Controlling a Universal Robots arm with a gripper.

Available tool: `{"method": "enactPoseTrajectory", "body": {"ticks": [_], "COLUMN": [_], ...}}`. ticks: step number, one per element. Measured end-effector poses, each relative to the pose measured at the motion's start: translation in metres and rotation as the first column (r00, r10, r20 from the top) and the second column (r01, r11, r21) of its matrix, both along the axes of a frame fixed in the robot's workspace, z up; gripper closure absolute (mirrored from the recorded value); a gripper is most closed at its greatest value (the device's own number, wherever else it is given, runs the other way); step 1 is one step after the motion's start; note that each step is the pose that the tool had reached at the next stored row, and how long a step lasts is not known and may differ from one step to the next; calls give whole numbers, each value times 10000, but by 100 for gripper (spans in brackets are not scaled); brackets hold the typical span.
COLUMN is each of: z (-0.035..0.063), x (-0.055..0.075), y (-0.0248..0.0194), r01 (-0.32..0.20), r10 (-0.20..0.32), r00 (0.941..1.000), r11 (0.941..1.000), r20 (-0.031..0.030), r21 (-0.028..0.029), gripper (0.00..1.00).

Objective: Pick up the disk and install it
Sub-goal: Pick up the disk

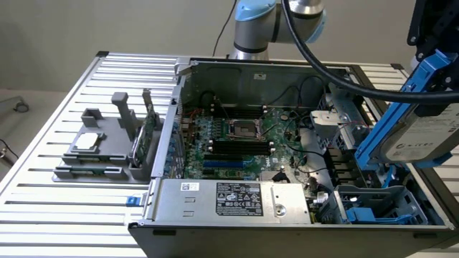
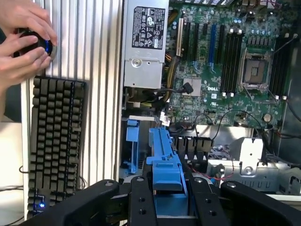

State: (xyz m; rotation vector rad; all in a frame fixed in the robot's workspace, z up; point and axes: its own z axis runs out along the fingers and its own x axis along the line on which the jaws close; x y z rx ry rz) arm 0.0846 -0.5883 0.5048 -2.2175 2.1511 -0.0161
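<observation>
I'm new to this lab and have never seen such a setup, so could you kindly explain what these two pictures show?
A robot arm works over an open computer case on a slatted metal table. One picture is from a camera off the arm, the other from its wrist. The gripper is shut on the disk, a silver drive in a blue carrier, held above the case. A grey fixture lies beside the case; the wrist view also has a keyboard and a person's hands.
</observation>
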Motion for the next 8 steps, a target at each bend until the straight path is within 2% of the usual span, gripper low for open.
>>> {"method": "enactPoseTrajectory", "body": {"ticks": [8], "z": [0], "x": [6], "y": [0], "r01": [1057], "r10": [-1057], "r00": [9944], "r11": [9944], "r20": [-1], "r21": [-1], "gripper": [67]}}
